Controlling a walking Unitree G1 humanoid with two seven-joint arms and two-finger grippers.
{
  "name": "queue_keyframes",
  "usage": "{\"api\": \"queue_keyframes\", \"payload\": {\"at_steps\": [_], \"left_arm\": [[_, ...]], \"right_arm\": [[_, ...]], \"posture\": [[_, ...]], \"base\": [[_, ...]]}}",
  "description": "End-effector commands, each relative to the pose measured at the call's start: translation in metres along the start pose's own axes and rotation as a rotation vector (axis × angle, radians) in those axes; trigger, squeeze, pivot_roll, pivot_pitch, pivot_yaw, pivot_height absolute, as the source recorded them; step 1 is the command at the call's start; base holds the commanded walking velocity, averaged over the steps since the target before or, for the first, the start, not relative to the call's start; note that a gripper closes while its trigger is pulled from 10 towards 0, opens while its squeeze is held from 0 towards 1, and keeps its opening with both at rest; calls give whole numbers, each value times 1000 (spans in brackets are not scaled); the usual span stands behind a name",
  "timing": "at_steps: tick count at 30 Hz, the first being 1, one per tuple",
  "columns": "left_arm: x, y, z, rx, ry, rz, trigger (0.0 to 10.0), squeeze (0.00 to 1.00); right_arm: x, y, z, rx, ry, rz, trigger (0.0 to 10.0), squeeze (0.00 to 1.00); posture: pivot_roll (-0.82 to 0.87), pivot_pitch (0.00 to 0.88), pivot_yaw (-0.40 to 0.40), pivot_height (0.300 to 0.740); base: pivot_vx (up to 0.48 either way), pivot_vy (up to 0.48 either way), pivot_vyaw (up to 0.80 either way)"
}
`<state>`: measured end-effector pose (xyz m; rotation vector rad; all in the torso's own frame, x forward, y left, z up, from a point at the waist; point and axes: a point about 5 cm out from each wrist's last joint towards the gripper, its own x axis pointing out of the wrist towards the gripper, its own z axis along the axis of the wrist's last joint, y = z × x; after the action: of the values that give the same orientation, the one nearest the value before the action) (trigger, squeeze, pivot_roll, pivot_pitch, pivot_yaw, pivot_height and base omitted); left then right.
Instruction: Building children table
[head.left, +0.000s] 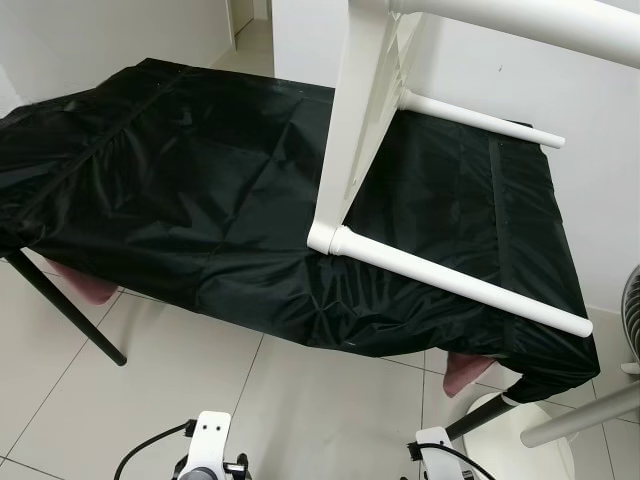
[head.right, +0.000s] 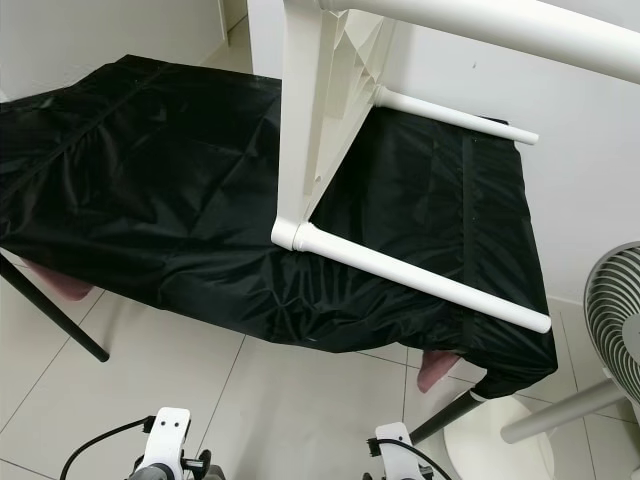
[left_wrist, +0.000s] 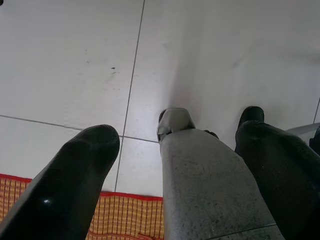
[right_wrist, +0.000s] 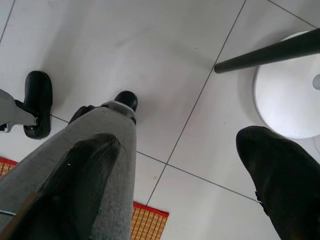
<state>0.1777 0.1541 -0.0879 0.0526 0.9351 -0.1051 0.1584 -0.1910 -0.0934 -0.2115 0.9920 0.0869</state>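
White kids' table lies tipped on black cloth. My left gripper & right gripper hang over tile floor, fingers spread, holding nothing.

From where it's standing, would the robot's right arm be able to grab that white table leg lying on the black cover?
Probably not yet. The right gripper hangs low, open, pointing at the floor tiles. The white leg lies up on the black cover, nothing blocking it, so the arm would have to lift and reach.
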Motion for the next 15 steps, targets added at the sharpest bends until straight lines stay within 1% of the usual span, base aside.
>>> {"api": "queue_keyframes", "payload": {"at_steps": [1,2,3,5,6,10,11,14,15], "left_arm": [[-2,-4,-14,-1,58,-17,10000,0],[-2,-6,-13,13,48,-24,10000,0],[-2,-6,-13,16,46,-26,10000,0],[-2,-7,-14,15,46,-26,10000,0],[-3,-6,-16,-9,59,-15,10000,0],[-3,-4,-16,-6,70,-14,10000,0],[-2,-5,-12,53,54,-34,10000,0],[-2,-5,-12,59,53,-33,10000,0],[-2,-4,-13,46,59,-28,10000,0]], "right_arm": [[-1,-2,-4,-16,22,-2,10000,0],[-1,-2,-4,-11,16,-6,10000,0],[-1,-3,-5,-1,15,-13,10000,0],[-1,-3,-6,7,15,-18,10000,0],[-2,-4,-8,28,25,-26,10000,0],[-1,-3,-6,28,26,-13,10000,0],[0,-1,-2,19,11,-5,10000,0],[0,-1,-3,33,11,-9,10000,0],[-1,0,-4,49,16,-14,10000,0]], "posture": [[114,34,-38,740],[104,50,-23,740],[101,41,-20,740],[101,41,-20,740],[96,32,-17,740],[87,35,-9,740],[89,40,-3,740],[90,31,-2,740],[91,23,-1,740]], "base": [[0,0,0],[0,0,0],[0,0,0],[0,0,0],[0,0,0],[0,0,0],[0,0,0],[0,0,0],[0,0,0]]}}
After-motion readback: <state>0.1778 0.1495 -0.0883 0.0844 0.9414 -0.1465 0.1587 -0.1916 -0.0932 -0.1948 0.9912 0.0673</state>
